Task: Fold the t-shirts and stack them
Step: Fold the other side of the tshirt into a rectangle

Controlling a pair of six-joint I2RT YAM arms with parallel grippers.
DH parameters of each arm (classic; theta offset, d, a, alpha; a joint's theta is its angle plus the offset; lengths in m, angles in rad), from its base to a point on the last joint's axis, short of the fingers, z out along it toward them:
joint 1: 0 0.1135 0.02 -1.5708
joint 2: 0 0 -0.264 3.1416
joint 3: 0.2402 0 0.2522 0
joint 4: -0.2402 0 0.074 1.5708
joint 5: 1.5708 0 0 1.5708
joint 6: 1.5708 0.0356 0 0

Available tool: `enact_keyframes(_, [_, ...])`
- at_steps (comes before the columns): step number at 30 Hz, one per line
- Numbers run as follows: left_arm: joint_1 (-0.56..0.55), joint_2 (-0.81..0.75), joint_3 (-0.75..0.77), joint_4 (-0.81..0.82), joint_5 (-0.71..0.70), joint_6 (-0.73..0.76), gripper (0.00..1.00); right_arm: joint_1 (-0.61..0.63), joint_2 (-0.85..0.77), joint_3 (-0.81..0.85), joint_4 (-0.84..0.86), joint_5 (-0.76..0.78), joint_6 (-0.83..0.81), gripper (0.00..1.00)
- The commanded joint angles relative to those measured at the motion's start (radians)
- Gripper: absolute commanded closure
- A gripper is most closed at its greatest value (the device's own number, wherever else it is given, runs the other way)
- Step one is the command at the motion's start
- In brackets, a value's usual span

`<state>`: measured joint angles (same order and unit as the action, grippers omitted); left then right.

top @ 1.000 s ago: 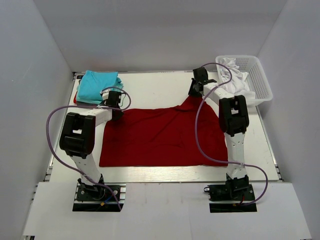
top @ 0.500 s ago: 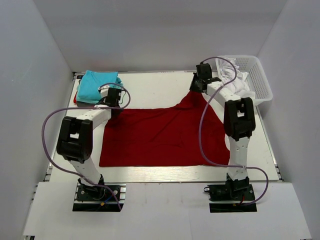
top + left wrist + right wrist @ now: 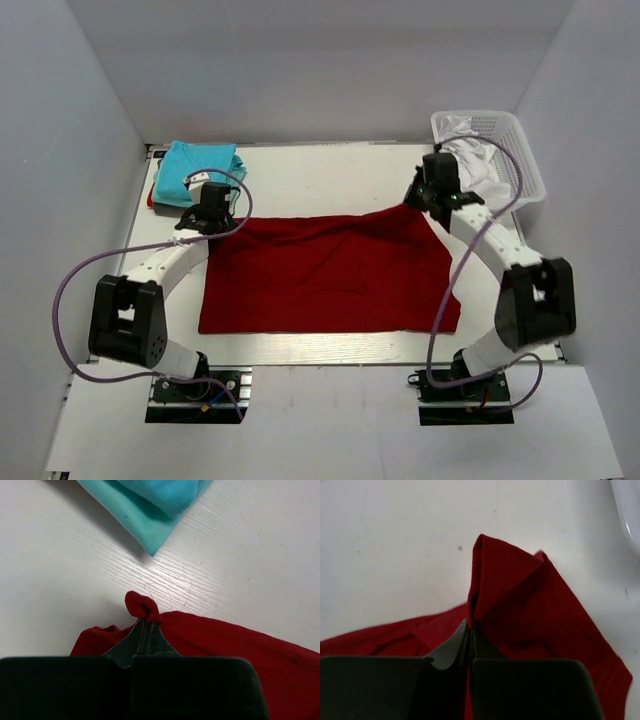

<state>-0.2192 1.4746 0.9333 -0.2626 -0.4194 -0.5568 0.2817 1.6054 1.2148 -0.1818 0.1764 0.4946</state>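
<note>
A large dark red t-shirt (image 3: pixel 325 272) lies spread across the middle of the table. My left gripper (image 3: pixel 214 222) is shut on its far left corner, and a small nub of red cloth (image 3: pixel 141 606) sticks out past the fingertips. At the far right corner my right gripper (image 3: pixel 420 198) is shut on a raised fold of the red t-shirt (image 3: pixel 505 587). Folded turquoise t-shirts (image 3: pixel 195 170) are stacked at the far left of the table, and their corner (image 3: pixel 150 510) shows just beyond the left gripper.
A white mesh basket (image 3: pixel 510 150) holding white cloth (image 3: pixel 470 160) stands at the far right, close behind the right gripper. The basket's rim (image 3: pixel 627 507) shows at the right wrist view's upper edge. White walls enclose the table on three sides.
The left gripper has closed on the shirt's far left corner. Both arms have swung outward, and the right gripper has carried its corner to the right, so the far edge is pulled straighter.
</note>
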Motion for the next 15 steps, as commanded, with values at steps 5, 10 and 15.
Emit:
enact_keyframes(5, [-0.003, -0.117, -0.062, 0.043, 0.068, 0.009, 1.0, -0.001, -0.301, -0.262, -0.085, 0.061, 0.093, 1.0])
enact_keyframes(10, [-0.003, -0.175, -0.105, -0.024, 0.025, -0.049, 1.0, -0.003, -0.429, -0.336, -0.203, 0.064, 0.093, 1.0])
enact_keyframes(15, [-0.003, -0.279, -0.189, -0.044, -0.007, -0.089, 1.0, 0.001, -0.501, -0.388, -0.258, -0.014, 0.124, 1.0])
